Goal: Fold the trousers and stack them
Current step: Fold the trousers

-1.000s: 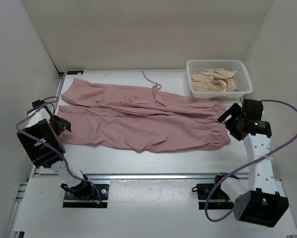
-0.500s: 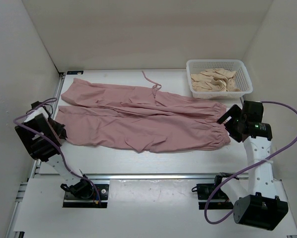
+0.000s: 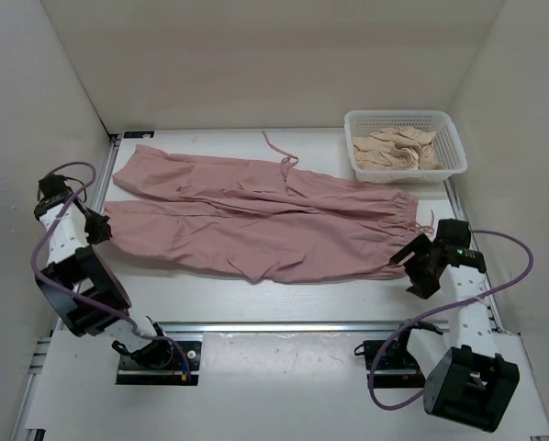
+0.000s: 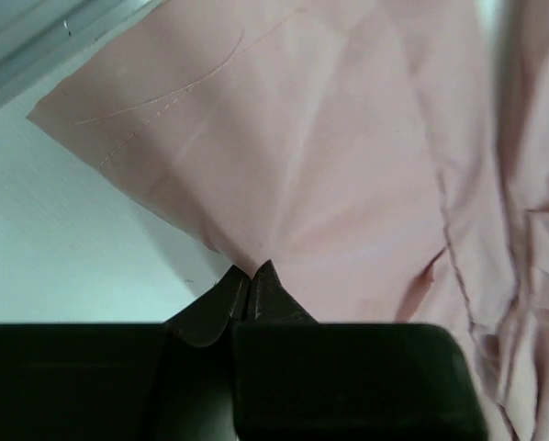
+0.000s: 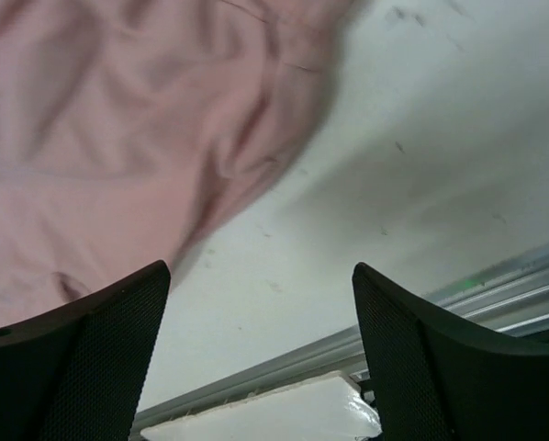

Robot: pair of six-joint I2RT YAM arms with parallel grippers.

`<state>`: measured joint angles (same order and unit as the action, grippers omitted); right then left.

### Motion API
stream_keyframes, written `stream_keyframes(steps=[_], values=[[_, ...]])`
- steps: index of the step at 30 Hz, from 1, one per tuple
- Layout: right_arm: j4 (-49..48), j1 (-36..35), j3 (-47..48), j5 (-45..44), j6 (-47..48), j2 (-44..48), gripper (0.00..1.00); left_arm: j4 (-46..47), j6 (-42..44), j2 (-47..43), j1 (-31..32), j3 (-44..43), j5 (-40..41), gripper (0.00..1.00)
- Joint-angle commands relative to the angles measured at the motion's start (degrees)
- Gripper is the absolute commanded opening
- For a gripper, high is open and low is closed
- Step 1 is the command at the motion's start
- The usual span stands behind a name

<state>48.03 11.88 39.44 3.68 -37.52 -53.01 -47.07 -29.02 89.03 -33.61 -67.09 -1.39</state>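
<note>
While the left hand [image 4: 249, 287] pinches an edge of the dusty-pink trousers [image 3: 256, 216], the right hand [image 5: 259, 276] gapes open above the tabletop [image 5: 412, 129].

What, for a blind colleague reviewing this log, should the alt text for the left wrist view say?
The left gripper, dark fingers shut at bottom centre, pinches the edge of the dusty-pink trousers, creases fanning out from the pinch. Cloth fills most of the view; white table shows at left, a grey rail at top left.
</note>
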Motion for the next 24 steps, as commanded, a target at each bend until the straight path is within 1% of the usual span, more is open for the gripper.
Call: stream_keyframes(steps=[1, 3, 5, 11, 14, 16, 18, 19, 20, 21, 22, 24], values=[[-2.41, 3.23, -4.54, 5.45, -1.95, 0.71, 0.84, 0.75, -0.69, -4.22, -0.32, -0.76, -1.25, 0.1], [-5.47, 3.93, -5.95, 6.07, -2.47, 0.72, 0.82, 0.05, -0.69, -4.75, -0.32, -1.28, -1.25, 0.1], [-8.72, 3.94, -6.48, 6.07, -3.26, -1.82, 0.81, 0.05, -0.69, -4.75, -0.32, -1.29, -2.91, 0.1], [-18.14, 3.94, -7.62, 6.69, -5.89, -7.97, 0.81, -0.48, -0.16, -4.75, 0.21, -1.9, -3.45, 0.1], [-22.62, 3.94, -7.62, 6.69, -7.21, -13.23, 0.76, -0.48, -0.16, -4.75, 0.21, -1.9, -3.45, 0.1], [-25.0, 3.94, -7.62, 6.08, -7.83, -15.53, 0.67, -1.01, -0.16, -4.75, 0.21, -1.9, -3.97, 0.1], [-26.32, 3.94, -7.1, 5.46, -7.83, -17.73, 0.56, -1.01, -0.16, -4.75, 0.21, -2.43, -4.58, 0.1], [-26.93, 3.33, -7.1, 4.76, -7.83, -17.74, 0.46, -1.62, -0.16, -4.75, 0.21, -2.43, -4.59, 0.1], [-26.94, 3.33, -6.49, 4.23, -7.14, -18.35, 0.42, -1.62, -0.16, -5.36, 0.21, -2.95, -4.59, 0.1], [-26.94, 3.33, -5.61, 3.53, -6.52, -18.35, 0.35, -2.32, -0.16, -5.36, 0.21, -2.96, -4.59, 0.1], [-25.37, 3.33, -4.99, 2.83, -5.47, -18.35, 0.22, -2.33, -0.16, -5.88, 0.21, -3.74, -5.11, 0.1], [-23.43, 3.33, -3.06, 1.33, -4.5, -16.78, 0.09, -2.94, -0.16, -5.89, 0.21, -5.41, -5.73, 0.1]])
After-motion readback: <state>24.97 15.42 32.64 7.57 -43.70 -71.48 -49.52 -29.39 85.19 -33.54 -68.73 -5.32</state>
